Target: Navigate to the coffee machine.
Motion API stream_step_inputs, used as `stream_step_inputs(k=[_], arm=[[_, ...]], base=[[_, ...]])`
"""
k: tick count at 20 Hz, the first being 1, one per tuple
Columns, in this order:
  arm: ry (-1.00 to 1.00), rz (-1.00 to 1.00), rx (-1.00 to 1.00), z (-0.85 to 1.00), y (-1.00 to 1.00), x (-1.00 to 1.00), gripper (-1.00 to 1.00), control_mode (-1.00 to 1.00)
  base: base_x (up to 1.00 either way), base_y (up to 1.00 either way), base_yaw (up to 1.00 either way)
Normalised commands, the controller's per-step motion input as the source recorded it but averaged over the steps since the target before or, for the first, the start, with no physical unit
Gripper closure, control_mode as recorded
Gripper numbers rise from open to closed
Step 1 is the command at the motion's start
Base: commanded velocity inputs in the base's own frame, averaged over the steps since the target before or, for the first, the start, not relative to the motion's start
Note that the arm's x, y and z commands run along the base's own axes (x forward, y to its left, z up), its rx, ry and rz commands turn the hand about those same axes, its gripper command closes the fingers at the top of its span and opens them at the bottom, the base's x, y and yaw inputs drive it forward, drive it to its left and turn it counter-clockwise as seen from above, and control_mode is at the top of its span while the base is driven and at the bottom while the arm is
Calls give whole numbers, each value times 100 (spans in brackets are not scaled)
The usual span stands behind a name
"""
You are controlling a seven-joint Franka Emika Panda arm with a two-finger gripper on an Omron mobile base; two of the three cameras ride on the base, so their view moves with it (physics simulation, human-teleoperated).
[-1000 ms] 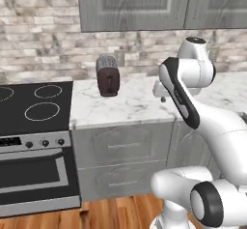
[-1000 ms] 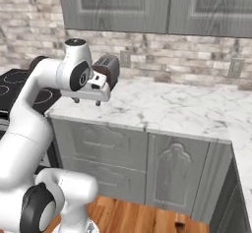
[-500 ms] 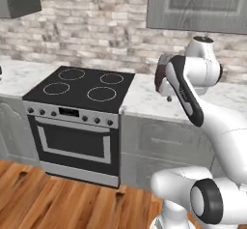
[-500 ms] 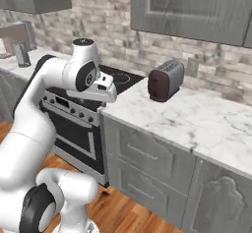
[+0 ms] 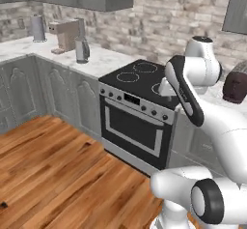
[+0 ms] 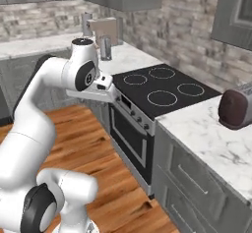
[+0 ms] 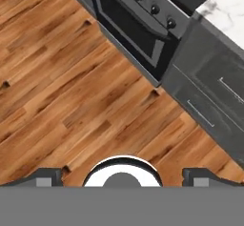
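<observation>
My end effector [image 7: 122, 175] tucked near body, tips well apart, empty, aimed down at wood floor [image 7: 71, 91]. Coffee machine [image 5: 66, 35] at 10 o'clock in left base view, on corner table [image 5: 96, 61], far off. Approach partway; drive remains. Stove [image 5: 140, 112] between; toaster [image 5: 236, 86] at 3 o'clock; grey roll [image 5: 37, 28] beyond machine.

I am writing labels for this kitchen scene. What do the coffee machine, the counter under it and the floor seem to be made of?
The coffee machine looks like matte tan plastic or painted metal: flat colour, no shine; it could be either. The counter looks like polished white marble or an imitation, given its grey veins. The floor looks like warm brown wood planks, with visible grain and plank joints.
</observation>
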Motion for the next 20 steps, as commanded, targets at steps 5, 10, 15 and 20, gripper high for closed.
stream_step_inputs(k=[5, 10, 15, 20], arm=[[0, 0, 0, 0, 0, 0, -100, 100], [0, 0, 0, 0, 0, 0, -100, 100], [0, 0, 0, 0, 0, 0, -100, 100], [0, 0, 0, 0, 0, 0, -100, 100]], base=[[0, 1, 62], [3, 1, 58], [10, 0, 50], [77, 2, 13]])
